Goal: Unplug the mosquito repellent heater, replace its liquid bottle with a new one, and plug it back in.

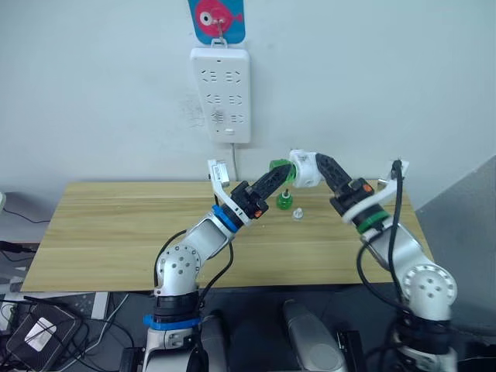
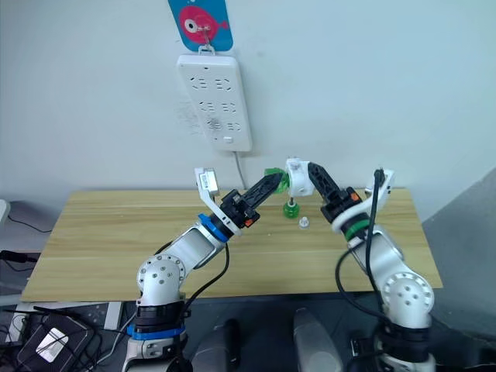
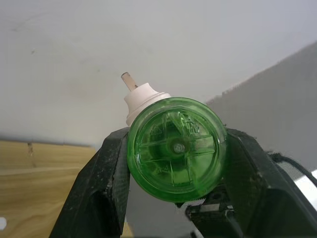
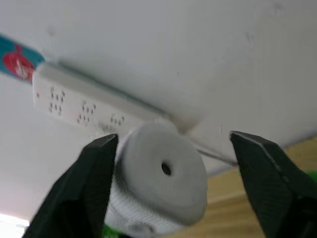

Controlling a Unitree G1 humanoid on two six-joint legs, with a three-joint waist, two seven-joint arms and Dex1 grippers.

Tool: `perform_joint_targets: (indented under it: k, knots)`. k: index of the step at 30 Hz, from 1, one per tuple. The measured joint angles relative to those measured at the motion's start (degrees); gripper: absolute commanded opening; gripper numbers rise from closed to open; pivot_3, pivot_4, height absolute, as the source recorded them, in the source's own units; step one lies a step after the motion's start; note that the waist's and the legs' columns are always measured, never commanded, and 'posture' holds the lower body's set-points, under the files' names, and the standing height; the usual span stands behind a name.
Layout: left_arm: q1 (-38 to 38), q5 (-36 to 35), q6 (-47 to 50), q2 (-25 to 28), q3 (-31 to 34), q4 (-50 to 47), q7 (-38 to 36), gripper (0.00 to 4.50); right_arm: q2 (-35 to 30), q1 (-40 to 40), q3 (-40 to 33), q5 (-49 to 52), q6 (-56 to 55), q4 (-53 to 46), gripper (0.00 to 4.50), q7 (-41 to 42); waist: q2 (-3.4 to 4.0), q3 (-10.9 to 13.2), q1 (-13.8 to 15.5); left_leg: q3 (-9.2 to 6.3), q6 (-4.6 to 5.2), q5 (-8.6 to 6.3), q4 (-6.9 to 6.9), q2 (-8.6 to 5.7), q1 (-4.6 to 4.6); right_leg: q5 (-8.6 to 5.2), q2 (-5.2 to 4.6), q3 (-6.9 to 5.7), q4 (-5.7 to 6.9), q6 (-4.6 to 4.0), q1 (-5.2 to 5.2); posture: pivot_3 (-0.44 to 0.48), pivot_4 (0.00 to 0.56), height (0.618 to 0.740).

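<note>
My left gripper (image 1: 277, 170) is shut on a green liquid bottle (image 3: 176, 148) and holds it in the air above the back of the table. The bottle's base faces the left wrist camera, and its white neck and wick (image 3: 130, 82) point away. Right beside it, my right gripper (image 1: 311, 168) is open around the white mosquito repellent heater (image 1: 303, 170). In the right wrist view the heater (image 4: 161, 178) shows its round vent hole between the black fingers (image 4: 94, 173). A second green bottle (image 1: 285, 201) stands on the table below the two grippers.
A white power strip (image 1: 222, 94) hangs on the wall under a blue hook with a red fish (image 1: 217, 19); its cord drops behind the wooden table (image 1: 116, 232). A small clear cap (image 1: 297, 214) lies next to the standing bottle.
</note>
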Motion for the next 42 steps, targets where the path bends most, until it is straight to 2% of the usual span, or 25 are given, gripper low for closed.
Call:
perform_joint_targets:
  k: [2, 4, 9, 12, 17, 22, 28, 38, 42]
  knots:
    - [-0.6, -3.3, 2.5, 2.8, 1.3, 0.1, -2.0, 2.32, -7.5, 2.1, -2.3, 2.6, 3.5, 0.7, 4.5, 4.1, 0.01, 0.0, 0.0, 0.03, 0.0, 0.0, 0.01, 0.01, 0.05, 0.0, 0.01, 0.02, 0.03, 0.0, 0.0, -0.271, 0.233, 0.735]
    - [-1.1, -4.7, 3.8, 4.4, 2.0, 0.8, -3.2, 2.32, -11.2, 3.5, -3.9, 5.6, 5.8, 1.7, 4.5, 6.7, 0.01, 0.0, -0.1, 0.04, 0.0, 0.0, 0.01, 0.02, 0.09, 0.0, 0.02, 0.04, 0.05, -0.01, 0.01, -0.27, 0.232, 0.735]
    - [-2.7, -4.2, 2.7, 4.5, 2.1, 2.5, -3.8, 2.32, -13.9, 5.8, -4.9, 15.4, 8.0, 2.5, 4.5, 7.3, 0.01, 0.0, -0.2, 0.08, 0.01, 0.01, 0.02, 0.02, 0.09, 0.01, 0.03, 0.1, 0.04, -0.01, 0.02, -0.269, 0.232, 0.735]
    - [-2.7, -4.1, 2.1, 3.1, 1.9, 2.5, -3.3, 2.32, -11.0, 5.7, -3.5, 18.9, 5.5, 0.5, 4.5, 2.7, 0.01, 0.0, -0.1, 0.07, 0.01, 0.0, 0.02, 0.02, 0.07, 0.01, 0.03, 0.08, 0.04, -0.01, 0.01, -0.268, 0.23, 0.735]
    - [-1.4, -3.1, -0.5, -1.9, 1.9, 2.1, 1.2, 2.32, 2.5, 4.7, 4.6, 20.5, -3.7, -5.8, 4.5, -12.0, 0.01, 0.0, -0.1, 0.04, 0.0, 0.01, 0.0, 0.03, 0.04, 0.01, 0.04, 0.07, 0.04, 0.0, -0.03, -0.265, 0.227, 0.735]
    - [-1.0, -2.8, -1.7, -3.0, 1.8, 1.8, 2.9, 2.32, 7.0, 2.5, 8.3, 18.1, -8.4, -7.9, 4.5, -18.4, 0.01, 0.0, -0.1, 0.03, 0.01, 0.01, 0.03, 0.01, 0.01, 0.01, 0.02, 0.07, 0.01, 0.0, -0.01, -0.266, 0.224, 0.735]
    - [-0.5, -2.1, -2.7, -3.7, 0.7, 1.6, 3.2, 2.32, 12.4, -0.5, 11.4, 10.5, -11.6, -6.3, 4.5, -20.4, 0.03, 0.0, -0.1, 0.01, 0.0, 0.01, 0.02, 0.01, 0.0, 0.01, 0.03, 0.04, 0.01, 0.0, -0.02, -0.262, 0.218, 0.735]
    - [0.1, -0.7, -4.5, -5.1, -0.8, 0.3, 3.5, 2.32, 21.2, -3.3, 12.5, 1.6, -16.2, -1.8, 4.5, -21.1, 0.07, -0.1, -0.1, -0.03, 0.01, 0.01, 0.02, 0.02, 0.0, 0.02, 0.03, 0.01, 0.02, -0.01, -0.01, -0.253, 0.216, 0.735]
    - [0.4, 0.1, -5.3, -5.8, -0.9, 0.2, 3.8, 2.32, 22.0, -3.7, 12.5, 0.6, -18.5, -0.9, 4.5, -21.1, 0.07, -0.1, -0.1, -0.03, 0.01, 0.01, 0.02, 0.01, 0.0, 0.02, 0.03, 0.0, 0.02, -0.01, 0.0, -0.25, 0.218, 0.735]
